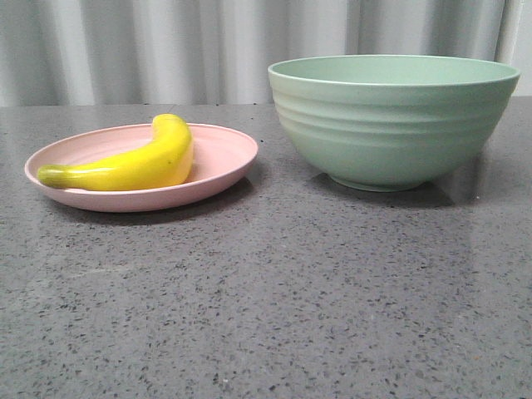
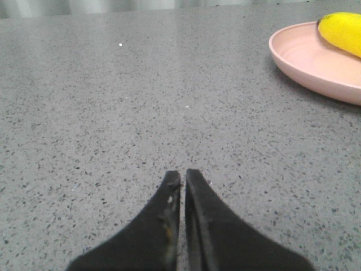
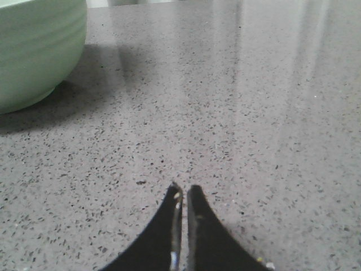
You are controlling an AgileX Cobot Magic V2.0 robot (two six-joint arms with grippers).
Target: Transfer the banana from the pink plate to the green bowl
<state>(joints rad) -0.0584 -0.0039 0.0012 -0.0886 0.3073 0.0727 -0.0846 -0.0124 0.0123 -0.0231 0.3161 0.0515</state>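
Lying on your pink plate (image 1: 224,158), the banana (image 1: 137,166) sits left of the green bowl (image 1: 391,125), whose inside is hidden; left pincer (image 2: 183,176) and right pincer (image 3: 184,191) closed, empty.

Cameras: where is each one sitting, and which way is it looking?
Front view: low over the table, facing forward at the banana on the pink plate and the green bowl; no robot parts show.
Left wrist view: on the left arm, sees left gripper, shut, and the plate's edge.
Right wrist view: on the right arm, sees right gripper, shut, and the bowl.
Front and left wrist share banana and plate.
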